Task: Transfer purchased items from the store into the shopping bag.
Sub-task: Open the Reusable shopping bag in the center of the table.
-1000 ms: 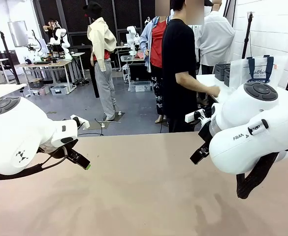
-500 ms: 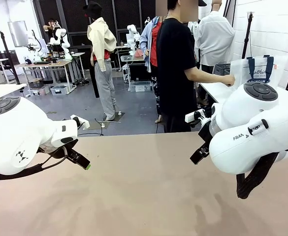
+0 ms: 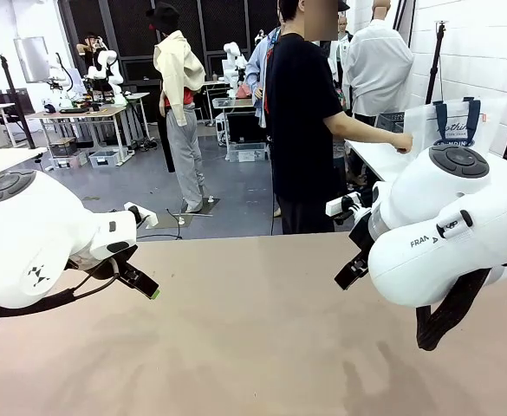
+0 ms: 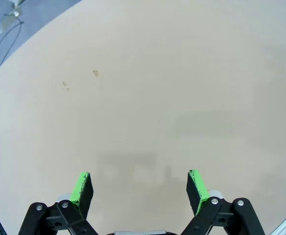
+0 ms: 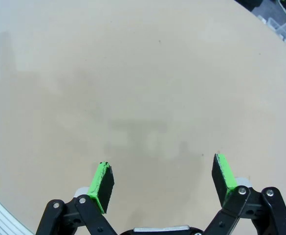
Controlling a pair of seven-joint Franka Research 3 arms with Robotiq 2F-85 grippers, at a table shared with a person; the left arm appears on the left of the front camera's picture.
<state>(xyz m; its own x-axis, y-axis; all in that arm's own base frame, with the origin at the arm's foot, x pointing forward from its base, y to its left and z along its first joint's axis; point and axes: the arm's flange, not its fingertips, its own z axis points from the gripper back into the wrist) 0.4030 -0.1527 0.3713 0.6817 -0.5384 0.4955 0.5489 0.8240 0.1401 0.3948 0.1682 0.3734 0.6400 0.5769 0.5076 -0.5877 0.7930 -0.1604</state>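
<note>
Front view puts the shopping bag (image 3: pixel 457 126) upper right, a person's hand (image 3: pixel 402 143) just beside it. Both arms' jaws gape empty above the bench (image 3: pixel 253 347); the transfer looks barely begun.

Broad tan table (image 3: pixel 253 338), matte and plain, spanning the front view from side to side, with a straight far edge. In the left wrist view, a few small brownish specks (image 4: pixel 95 73) on the top, plus a faint grey shadow (image 4: pixel 128 164). Farther off at the right, a white table (image 3: pixel 379 160) bearing the upright shopping bag (image 3: pixel 452 121), with a dark lattice basket (image 3: pixel 392 120) just beside it.
</note>
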